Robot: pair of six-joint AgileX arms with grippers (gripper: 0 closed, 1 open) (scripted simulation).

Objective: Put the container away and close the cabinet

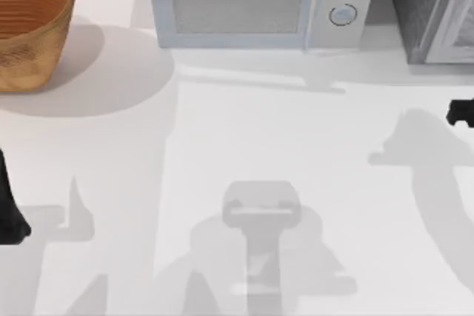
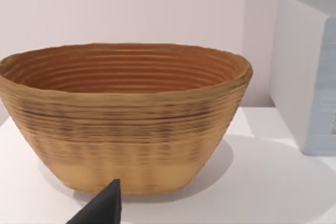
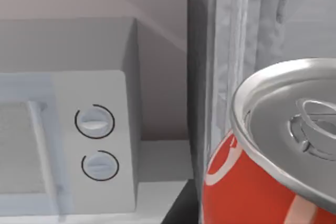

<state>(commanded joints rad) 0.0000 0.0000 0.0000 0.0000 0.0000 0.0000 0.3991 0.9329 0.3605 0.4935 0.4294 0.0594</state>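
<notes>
Red and silver crowd the right wrist view: the can [image 3: 273, 156] sits hard against that camera, its shiny lid tilted toward you, so you can fairly judge it is being carried by your right arm. You can see only a dark tip of one of the fingers of that claw, though, so whether they are clamped round the can is something the views do not settle. From above, a dark bit of the right gripper [image 1: 461, 112] pokes in at the table's right edge, in front of the cabinet [image 1: 429, 12], which stands in the far right corner just beside the microwave [image 1: 259, 5]. Through the right wrist camera the cabinet [image 3: 239, 51] rises directly behind the can, its pale framed door panel showing as upright ribs, with the microwave's two round knobs off to one side.

Your left arm [image 1: 9, 212] rests parked at the table's left edge, its camera looking at the woven basket [image 2: 126, 114] in the far left corner; a dark tip of one finger [image 2: 102, 208] pokes into that view, but not enough to say how wide the claw stands.

As for progress: the can is up off the table and close to the cabinet, but not yet inside. You have to set it in, let go, pull clear, and then push the door shut.
</notes>
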